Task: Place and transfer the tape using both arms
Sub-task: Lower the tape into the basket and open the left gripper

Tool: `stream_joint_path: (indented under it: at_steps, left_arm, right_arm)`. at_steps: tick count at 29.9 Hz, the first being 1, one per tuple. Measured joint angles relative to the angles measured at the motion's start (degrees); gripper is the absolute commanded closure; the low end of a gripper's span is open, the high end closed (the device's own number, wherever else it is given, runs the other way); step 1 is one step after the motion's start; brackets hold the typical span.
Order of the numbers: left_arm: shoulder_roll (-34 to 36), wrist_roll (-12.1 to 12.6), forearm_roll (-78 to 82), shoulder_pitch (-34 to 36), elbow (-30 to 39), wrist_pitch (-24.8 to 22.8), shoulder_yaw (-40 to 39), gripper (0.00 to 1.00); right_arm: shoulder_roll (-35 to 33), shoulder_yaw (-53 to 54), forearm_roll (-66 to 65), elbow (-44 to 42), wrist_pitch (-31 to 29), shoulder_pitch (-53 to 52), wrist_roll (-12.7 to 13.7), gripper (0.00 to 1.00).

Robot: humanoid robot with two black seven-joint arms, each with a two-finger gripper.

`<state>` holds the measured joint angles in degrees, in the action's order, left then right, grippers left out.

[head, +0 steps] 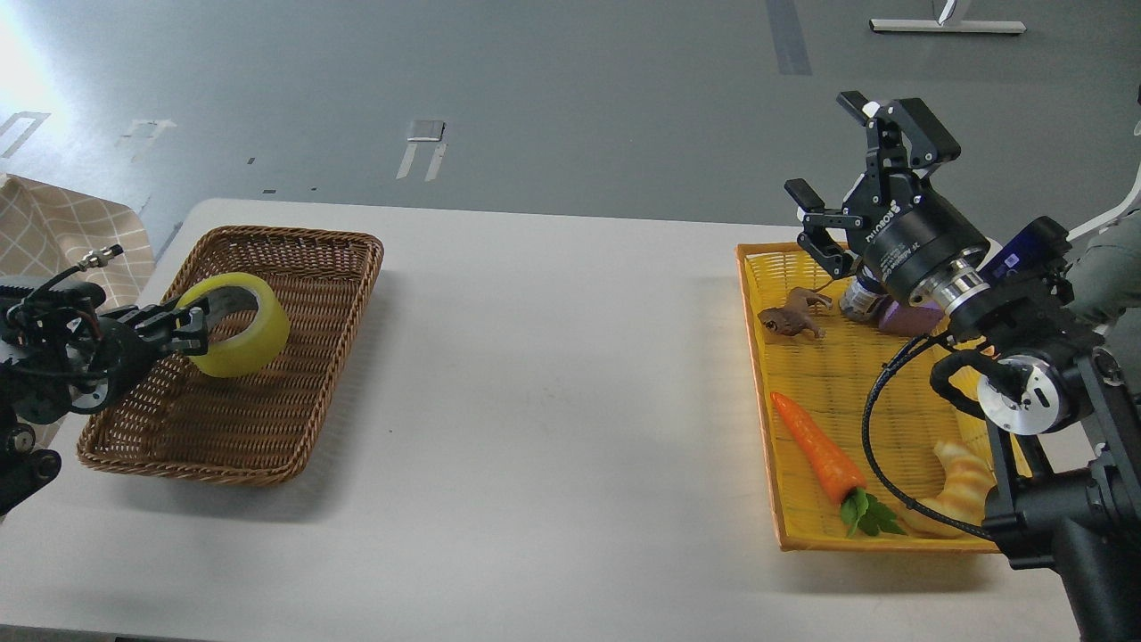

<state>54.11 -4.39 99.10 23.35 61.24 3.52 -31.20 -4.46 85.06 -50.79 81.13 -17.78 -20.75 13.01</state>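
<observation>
The yellow tape roll [242,337] hangs low inside the brown wicker basket [294,357] at the table's left, tilted, close to the basket floor. My left gripper [198,325] reaches in from the left edge and is shut on the roll's left wall, one finger inside the ring. My right gripper [842,169] is open and empty, raised above the far end of the yellow tray [767,419] at the right.
The yellow tray holds a brown toy animal [790,319], a small dark jar [857,300], a purple block [909,316], a carrot [820,453] and a croissant [958,486]. A checked cloth [62,236] lies left of the table. The white table [553,392] spans between basket and tray.
</observation>
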Motion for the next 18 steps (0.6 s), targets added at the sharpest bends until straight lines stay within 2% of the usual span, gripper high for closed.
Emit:
stream_joint_path:
  at_steps: [3,5,6,7,10,11,12,13,18]
  left_arm:
    - [-1.47,-0.79,-0.05,-0.15,-3.13,0.00,0.05,0.84]
    - [-2.85,-2.23,-0.06,-0.10,-4.88,0.00,0.08,0.72]
    - [-3.28,-3.32,-0.06,0.03,-5.45,0.01,0.09,0.57]
    - [-3.55,-4.73,-0.06,0.07,-5.82,0.03,0.09,0.50]
    - [-4.12,-9.33,-0.09,0.10,-6.50,0.16,0.10,0.49]
    - [-4.22,-10.20,-0.11,0.18,-6.56,0.32,0.07,0.47]
    - [-4.27,-10.86,-0.15,0.21,-6.59,0.58,0.03,0.39]
    - [-4.27,-11.20,-0.24,0.21,-6.66,0.89,-0.02,0.34]
    - [-4.14,-11.67,-1.84,0.38,-6.92,2.17,-0.05,0.29]
  right_arm:
    - [0.00,0.00,-0.15,0.57,0.03,0.16,0.29,0.00]
    - [0.00,0.00,-0.17,1.26,0.03,0.22,0.66,0.00]
    - [0.00,0.01,-0.18,1.51,0.03,0.25,0.82,0.00]
    - [0.00,0.01,-0.19,1.67,0.03,0.26,0.91,0.00]
    - [-0.06,0.01,-0.19,1.83,0.03,0.30,1.04,0.00]
    - [-0.12,0.02,-0.19,1.83,0.03,0.36,1.07,0.00]
    - [-0.18,0.02,-0.19,1.85,0.03,0.47,1.13,0.00]
    - [-0.22,0.02,-0.19,1.86,0.03,0.56,1.17,0.00]
    - [-0.28,0.02,-0.19,1.90,0.03,1.07,1.25,0.00]
